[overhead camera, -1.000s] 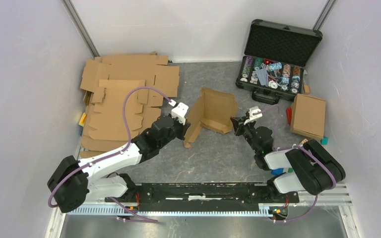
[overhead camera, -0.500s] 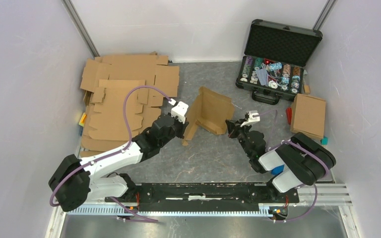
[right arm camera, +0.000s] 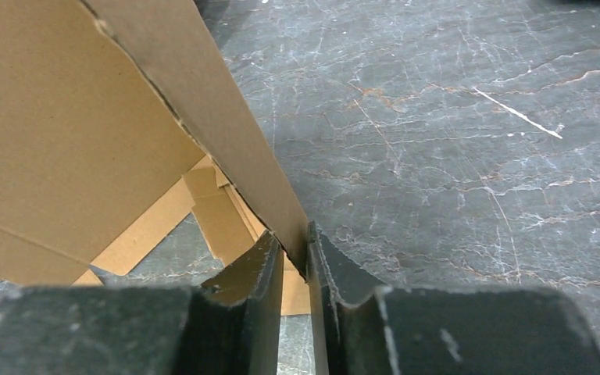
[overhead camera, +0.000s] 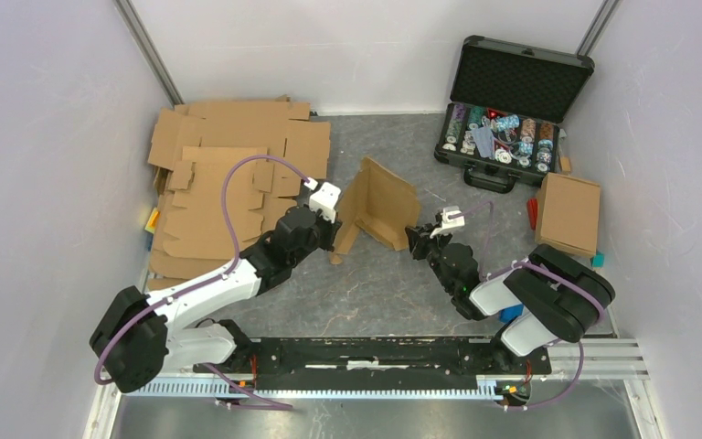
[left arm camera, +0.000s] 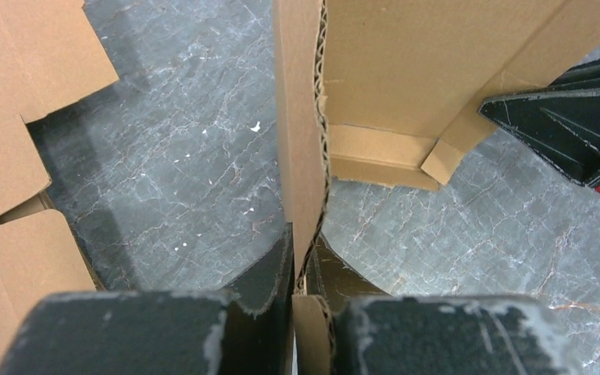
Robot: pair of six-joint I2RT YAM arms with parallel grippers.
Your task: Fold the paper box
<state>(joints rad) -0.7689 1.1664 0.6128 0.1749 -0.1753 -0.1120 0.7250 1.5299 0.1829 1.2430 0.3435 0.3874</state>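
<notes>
The paper box (overhead camera: 379, 203) stands between the cardboard stack (overhead camera: 228, 183) at left and the case (overhead camera: 507, 119) at far right.

Paper box (overhead camera: 379, 206): plain brown cardboard.
Flat cardboard sheets (overhead camera: 228, 174): same tan.
Table (overhead camera: 375, 283): dark grey marble pattern, pale veins.
Case (overhead camera: 521, 82): black, multicoloured chips (overhead camera: 503, 133) inside.
Left arm (overhead camera: 206, 294): white links, black joints, purple cable (overhead camera: 225, 206).

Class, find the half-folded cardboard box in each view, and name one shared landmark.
Top external: box mid-frame, panels standing upright.
Left wrist: box edge runs up the centre, from the left claw.
Right wrist: box fills upper left, its edge inside the right claw.
Shared: grey marbled tabletop.
</notes>
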